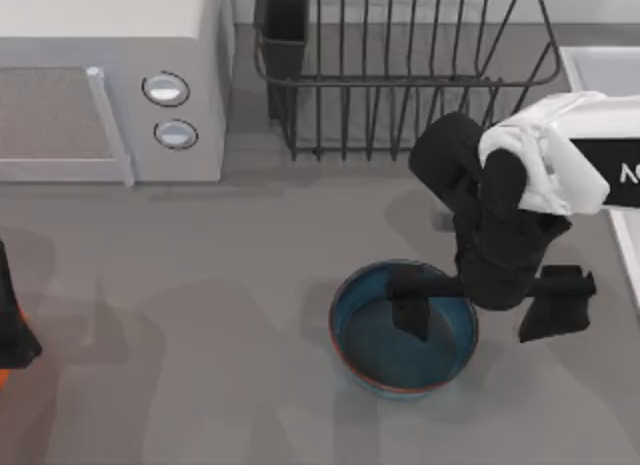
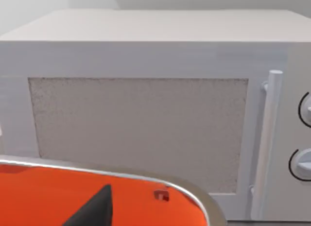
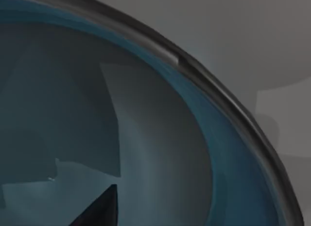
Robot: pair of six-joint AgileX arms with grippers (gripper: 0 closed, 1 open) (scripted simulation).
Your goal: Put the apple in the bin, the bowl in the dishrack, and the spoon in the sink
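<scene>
One bowl (image 1: pixel 404 330) sits on the bench (image 1: pixel 200 315). One dishrack (image 1: pixel 400 75) stands at the back, with one black utensil cup (image 1: pixel 286 30) at its corner. One white microwave (image 1: pixel 110 80) is there, carrying two round knobs (image 1: pixel 166 88) and one door handle (image 1: pixel 110 125). One sink (image 1: pixel 605 70) shows at the top view's right edge, and one orange bin (image 2: pixel 73 197) appears in the left wrist view. Two arms are counted: the right arm, with one hand (image 1: pixel 480 303) at the bowl, and the left arm (image 1: pixel 15 315) at the left edge.
</scene>
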